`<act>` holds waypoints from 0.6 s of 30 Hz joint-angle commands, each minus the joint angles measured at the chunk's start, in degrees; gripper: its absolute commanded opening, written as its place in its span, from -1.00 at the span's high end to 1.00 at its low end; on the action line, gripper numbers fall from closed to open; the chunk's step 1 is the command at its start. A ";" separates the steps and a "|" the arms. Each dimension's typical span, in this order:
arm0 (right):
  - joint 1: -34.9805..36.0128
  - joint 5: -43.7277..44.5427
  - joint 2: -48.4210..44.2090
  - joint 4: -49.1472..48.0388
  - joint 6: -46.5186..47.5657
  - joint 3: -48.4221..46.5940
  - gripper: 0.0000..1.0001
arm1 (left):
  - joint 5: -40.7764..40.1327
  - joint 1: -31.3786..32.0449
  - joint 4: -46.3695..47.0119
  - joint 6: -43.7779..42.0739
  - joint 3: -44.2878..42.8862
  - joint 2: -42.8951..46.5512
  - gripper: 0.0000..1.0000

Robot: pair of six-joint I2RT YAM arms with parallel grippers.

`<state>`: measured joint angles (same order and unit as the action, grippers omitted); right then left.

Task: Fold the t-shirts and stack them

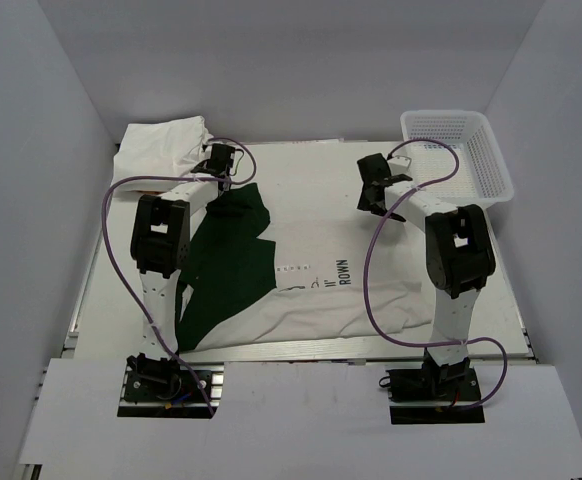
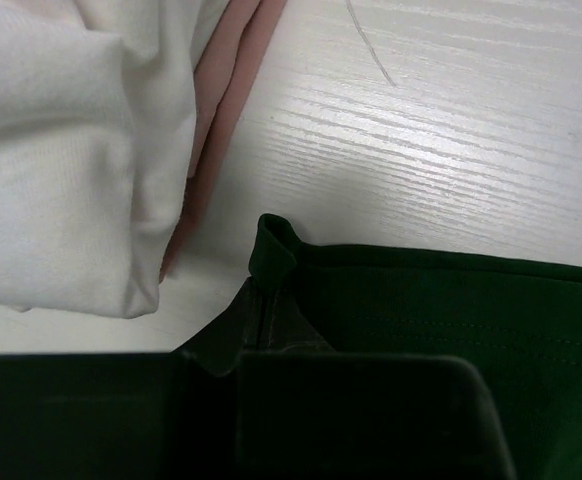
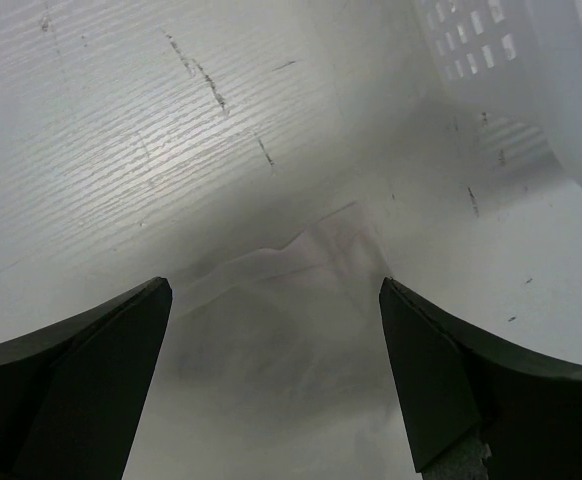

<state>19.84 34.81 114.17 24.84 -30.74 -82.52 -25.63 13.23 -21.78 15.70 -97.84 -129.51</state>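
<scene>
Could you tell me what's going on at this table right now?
Two arms are working on a cream t-shirt with dark green sleeves, spread on the table. The left gripper is shut on the green cloth's edge; the right gripper hangs open over the shirt's far right corner, holding nothing. Other white shirts lie piled in the far left corner.

Soft even light overhead; right wrist view hazy, the right pincer [image 3: 273, 295] dark and unfocused.
</scene>
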 commanded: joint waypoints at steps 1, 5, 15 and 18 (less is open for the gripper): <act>-0.59 3.95 -1.58 0.82 -2.04 0.34 -0.81 | 1.71 -0.31 1.74 -0.06 0.99 5.59 1.00; -1.64 3.78 -1.85 -0.14 -2.74 2.27 -0.81 | 1.73 -0.31 2.01 0.47 2.12 6.11 1.00; -3.58 0.26 2.63 -2.78 -5.21 2.98 -0.81 | 5.32 -0.31 4.99 0.47 4.77 9.01 1.00; -3.93 -0.79 4.30 -3.05 -5.38 2.45 -0.81 | 8.92 -0.31 6.83 -0.06 5.82 9.62 1.00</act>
<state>16.23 34.59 116.42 23.44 -34.65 -79.94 -21.04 13.19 -17.80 15.73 -92.99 -125.99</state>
